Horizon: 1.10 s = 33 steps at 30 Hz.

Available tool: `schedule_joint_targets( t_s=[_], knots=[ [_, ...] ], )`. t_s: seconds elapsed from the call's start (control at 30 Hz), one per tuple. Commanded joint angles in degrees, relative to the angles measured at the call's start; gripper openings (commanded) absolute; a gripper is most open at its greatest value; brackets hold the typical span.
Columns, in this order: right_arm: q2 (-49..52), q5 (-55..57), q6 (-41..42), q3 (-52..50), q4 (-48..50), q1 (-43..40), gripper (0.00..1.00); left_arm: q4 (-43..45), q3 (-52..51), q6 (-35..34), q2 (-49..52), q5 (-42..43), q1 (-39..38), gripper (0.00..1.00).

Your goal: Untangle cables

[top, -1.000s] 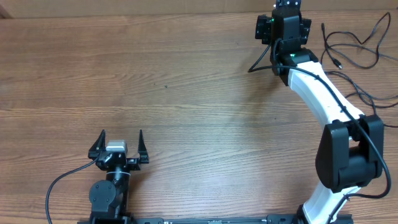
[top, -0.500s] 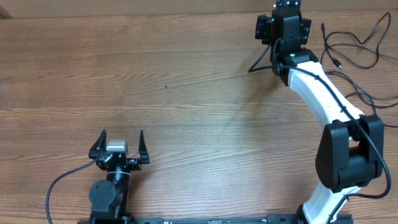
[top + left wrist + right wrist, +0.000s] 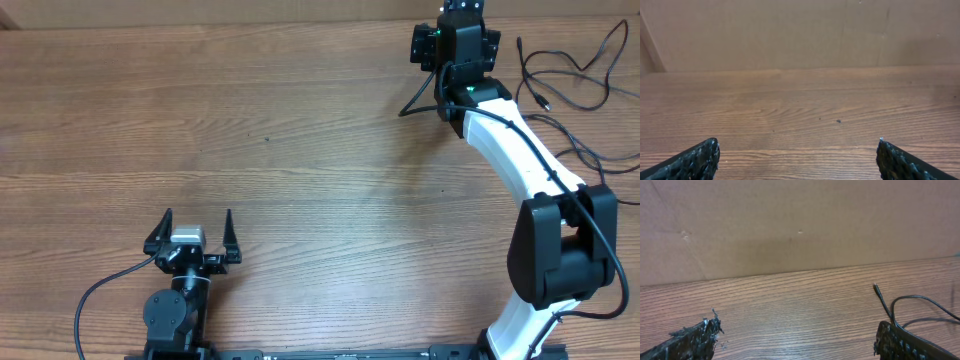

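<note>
Several thin black cables (image 3: 570,75) lie spread loose on the wooden table at the far right, one with a small plug end (image 3: 542,102). My right gripper (image 3: 458,8) sits at the table's far edge, just left of them. In the right wrist view its fingers (image 3: 797,337) are open and empty, and a cable with a plug tip (image 3: 880,296) lies beside the right finger. My left gripper (image 3: 196,222) is open and empty near the front left, far from the cables. Its wide-apart fingertips (image 3: 797,155) show over bare wood.
A brown board wall (image 3: 790,225) stands right behind the table's far edge, close to my right gripper. The right arm's white links (image 3: 520,150) cross over part of the cables. A thicker black wire (image 3: 100,290) loops beside the left arm's base.
</note>
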Motion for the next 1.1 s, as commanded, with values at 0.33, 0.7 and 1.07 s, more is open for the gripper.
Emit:
schedule_joint_targets(
  t_s=[0.33,0.7,1.07],
  knots=[
    [-1.7,0.0,0.0,0.7,0.2,-0.1,1.0,-0.2,-0.2,-0.6,-0.7,1.1,0.7,1.0],
    [-1.7,0.0,0.0,0.7,0.2,-0.2,1.0,0.0,-0.2,-3.4,-0.7,1.1,0.7,1.0],
    [-1.7,0.0,0.0,0.7,0.2,-0.2,1.0,0.0,-0.2,-3.4,-0.7,1.1,0.7,1.0]
  ],
)
